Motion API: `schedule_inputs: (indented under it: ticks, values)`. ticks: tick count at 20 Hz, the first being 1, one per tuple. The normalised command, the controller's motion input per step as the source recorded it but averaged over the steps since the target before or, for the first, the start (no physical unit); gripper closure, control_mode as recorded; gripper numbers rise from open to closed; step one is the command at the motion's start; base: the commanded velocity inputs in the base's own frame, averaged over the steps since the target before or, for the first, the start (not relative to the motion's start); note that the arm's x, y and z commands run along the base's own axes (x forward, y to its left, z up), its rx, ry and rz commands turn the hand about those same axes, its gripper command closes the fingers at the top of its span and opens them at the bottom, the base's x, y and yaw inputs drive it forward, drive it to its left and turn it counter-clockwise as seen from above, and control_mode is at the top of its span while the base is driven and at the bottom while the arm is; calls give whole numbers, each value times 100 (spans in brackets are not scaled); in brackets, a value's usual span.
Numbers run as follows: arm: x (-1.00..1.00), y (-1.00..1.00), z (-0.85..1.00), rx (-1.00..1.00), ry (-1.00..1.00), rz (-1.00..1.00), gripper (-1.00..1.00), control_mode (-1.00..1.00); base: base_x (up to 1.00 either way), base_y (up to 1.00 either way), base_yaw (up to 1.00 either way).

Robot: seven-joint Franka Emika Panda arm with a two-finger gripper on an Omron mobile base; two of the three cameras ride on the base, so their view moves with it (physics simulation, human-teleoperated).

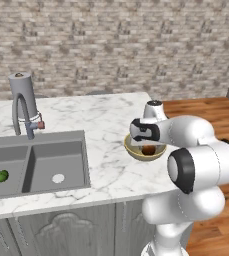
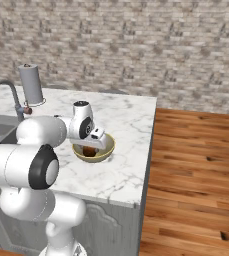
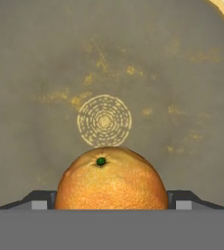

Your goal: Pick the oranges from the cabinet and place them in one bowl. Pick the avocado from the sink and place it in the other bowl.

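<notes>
The tool [image 3: 111,202] hangs low inside the pale yellow-beige bowl [image 1: 134,151], which stands on the white marble table [image 1: 106,125] near its right end. In the hand view an orange [image 3: 111,183] sits right between the two dark fingertips [image 3: 40,200], one at each of its sides, its green stem dot turned toward the camera. The tips appear to touch the fruit on both flanks, so the tool looks to be pinching the orange, its jaws held apart by the width of the fruit. Beyond the orange lies the bowl's dull beige floor with a pale ring pattern at its middle and scattered yellow flecks.

From the left base view the orange [image 1: 148,149] shows as a brownish ball inside the bowl, just under the arm's wrist. The right base view shows the same: the orange [image 2: 89,151] low in the bowl [image 2: 106,149], with the white hand directly over it.

To the left on the table, the grey double sink [image 1: 41,162] holds the small green avocado [image 1: 2,175] in its left basin, well apart from the tool. An arched grey faucet [image 1: 22,112] stands behind the sink.
</notes>
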Motion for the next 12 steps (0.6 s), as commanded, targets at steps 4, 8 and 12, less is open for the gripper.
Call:
schedule_inputs:
  ticks: [4, 8, 12]
  values:
    - [5, 0, -8, 0, 0, 0, 100, -100, 0, 0, 0]
    - [5, 0, -7, 0, 0, 0, 100, -100, 0, 0, 0]
    - [5, 0, -7, 0, 0, 0, 100, -100, 0, 0, 0]
